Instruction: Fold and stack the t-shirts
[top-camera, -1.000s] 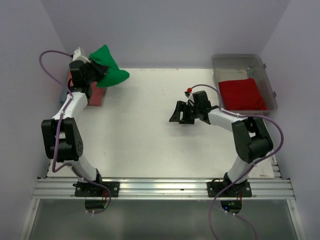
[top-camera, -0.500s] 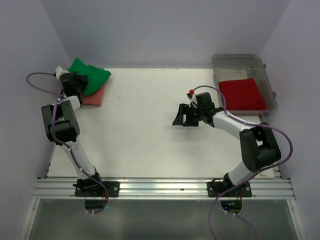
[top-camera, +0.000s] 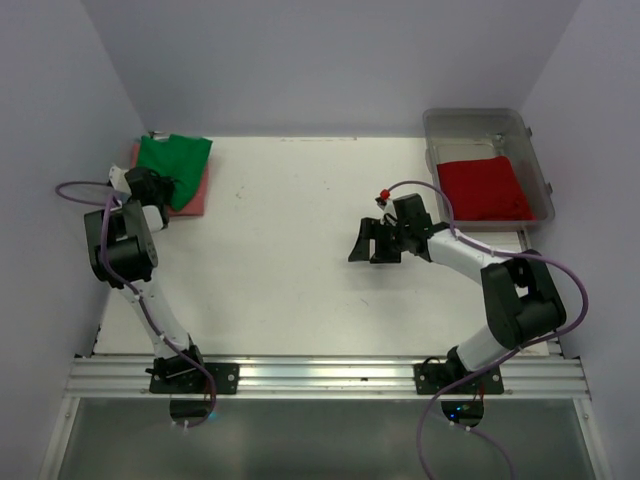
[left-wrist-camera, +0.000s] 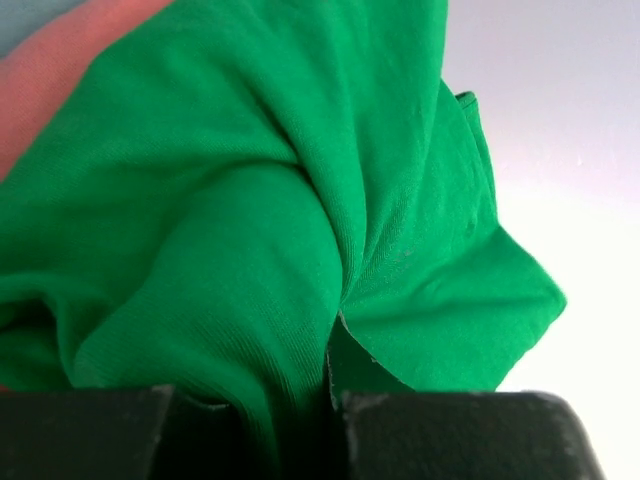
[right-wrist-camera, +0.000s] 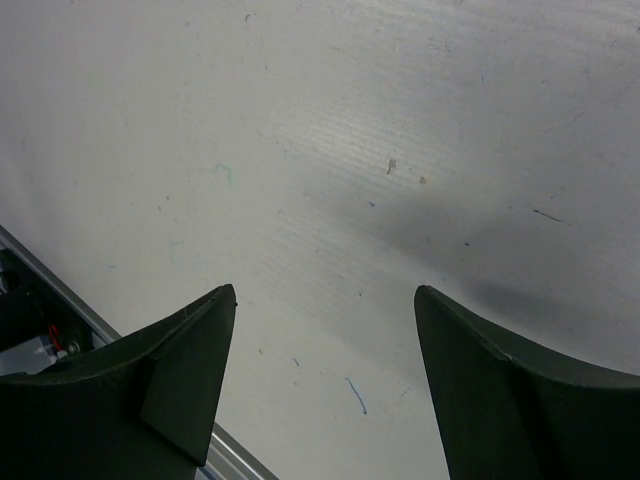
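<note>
My left gripper (top-camera: 150, 186) pinches a bunched fold of the bright green soft cloth t-shirt (top-camera: 174, 160), and the fine knit creases toward the grip. That shirt lies folded on top of the salmon-pink cloth t-shirt (top-camera: 197, 192) at the far left corner of the scuffed white worktop (top-camera: 290, 230). My right gripper (top-camera: 372, 243) hangs over mid-worktop, fingers spread, holding nothing. The red cloth t-shirt (top-camera: 484, 188), folded into a flat rectangle, lies inside the clear rectangular plastic bin (top-camera: 476, 122) at the far right.
</note>
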